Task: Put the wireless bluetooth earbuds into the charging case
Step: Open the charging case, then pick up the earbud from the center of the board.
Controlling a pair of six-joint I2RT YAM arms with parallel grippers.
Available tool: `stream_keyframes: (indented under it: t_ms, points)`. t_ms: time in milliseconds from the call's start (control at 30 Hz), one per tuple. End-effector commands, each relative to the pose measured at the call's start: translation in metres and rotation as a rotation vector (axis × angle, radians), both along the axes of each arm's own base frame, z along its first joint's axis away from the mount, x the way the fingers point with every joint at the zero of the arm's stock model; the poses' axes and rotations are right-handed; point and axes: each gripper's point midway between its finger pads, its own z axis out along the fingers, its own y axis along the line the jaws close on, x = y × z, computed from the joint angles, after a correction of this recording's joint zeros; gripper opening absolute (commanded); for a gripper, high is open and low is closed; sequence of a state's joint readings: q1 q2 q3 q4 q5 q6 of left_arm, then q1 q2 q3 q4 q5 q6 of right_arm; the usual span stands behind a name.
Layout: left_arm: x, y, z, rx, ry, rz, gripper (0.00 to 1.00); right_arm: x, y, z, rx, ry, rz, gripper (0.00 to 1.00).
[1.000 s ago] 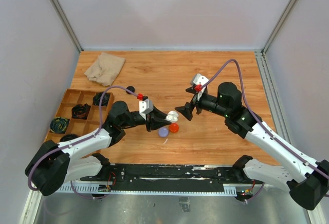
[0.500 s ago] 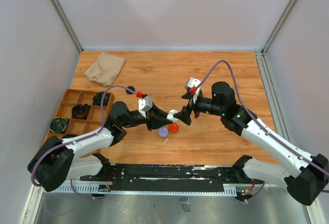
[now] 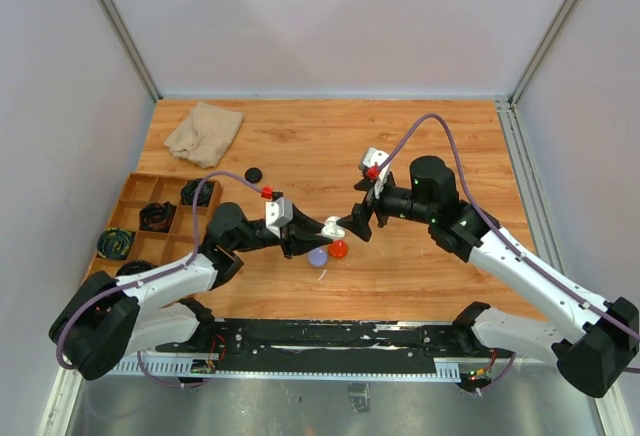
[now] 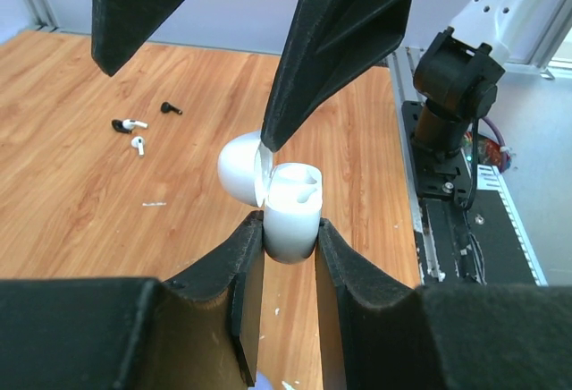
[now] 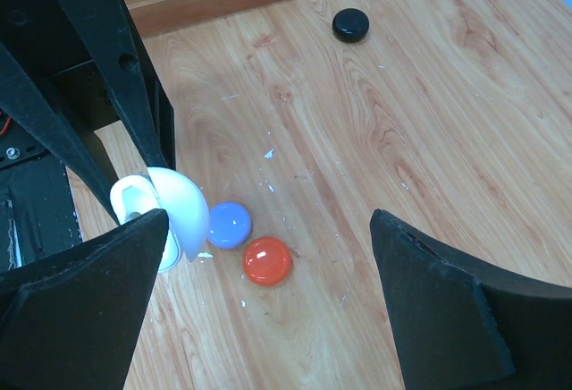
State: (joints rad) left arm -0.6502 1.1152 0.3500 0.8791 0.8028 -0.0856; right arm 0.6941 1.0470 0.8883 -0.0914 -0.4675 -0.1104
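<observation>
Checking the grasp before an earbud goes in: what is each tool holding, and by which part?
The left tool pinches the white charging case by its lower body, lid open. The right tool is open, holding nothing.

white arms (image 3: 170, 278) with black joints (image 3: 432, 184), purple cables (image 3: 440, 121).

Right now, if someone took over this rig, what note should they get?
The left gripper is shut on the charging case, held above the table with its lid open.
The right gripper is open and empty, one finger right at the lid.
A few earbuds lie loose on the table beyond the case; whether any sits inside it I cannot tell.
Done: case lifted and open.
Left: pick up each earbud and seat it in the case.
</observation>
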Motion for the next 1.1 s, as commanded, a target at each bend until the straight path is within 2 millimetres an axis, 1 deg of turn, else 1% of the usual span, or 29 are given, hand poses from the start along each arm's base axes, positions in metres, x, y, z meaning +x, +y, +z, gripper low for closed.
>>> stream_keyframes:
  t_ms: [0, 100, 167, 267, 400, 500, 633, 700, 767, 1000, 1067]
  points:
    - [0.004, 0.003, 0.002, -0.011, -0.048, 0.030, 0.00, -0.001, 0.004, 0.025, 0.041, -0.029, 0.015, 0.96]
    - [0.010, 0.005, -0.007, -0.004, -0.037, 0.074, 0.00, -0.001, 0.001, 0.030, 0.032, -0.029, 0.001, 0.97]
    - [0.015, 0.007, -0.013, 0.002, -0.047, 0.109, 0.00, 0.005, -0.003, 0.028, 0.008, -0.018, -0.041, 0.97]
    - [0.021, 0.012, -0.022, 0.011, -0.075, 0.155, 0.00, 0.019, -0.013, 0.018, -0.053, 0.019, -0.131, 0.97]
    - [0.021, 0.019, -0.023, -0.007, -0.151, 0.191, 0.00, 0.040, -0.031, 0.004, -0.128, 0.096, -0.255, 0.97]
    - [0.022, 0.024, -0.026, -0.009, -0.174, 0.217, 0.00, 0.056, -0.047, -0.011, -0.187, 0.159, -0.351, 0.97]
    - [0.024, 0.028, -0.028, -0.011, -0.183, 0.247, 0.00, 0.072, -0.065, -0.030, -0.241, 0.227, -0.443, 0.96]
    - [0.027, 0.030, -0.030, -0.008, -0.179, 0.267, 0.00, 0.082, -0.075, -0.041, -0.255, 0.265, -0.493, 0.96]
    - [0.030, 0.031, -0.035, 0.008, -0.165, 0.285, 0.00, 0.092, -0.085, -0.057, -0.282, 0.310, -0.546, 0.95]
    - [0.036, 0.038, -0.039, 0.022, -0.144, 0.341, 0.00, 0.125, -0.131, -0.099, -0.336, 0.436, -0.761, 0.91]
    - [0.036, 0.038, -0.039, 0.024, -0.141, 0.343, 0.00, 0.134, -0.149, -0.112, -0.356, 0.466, -0.837, 0.90]
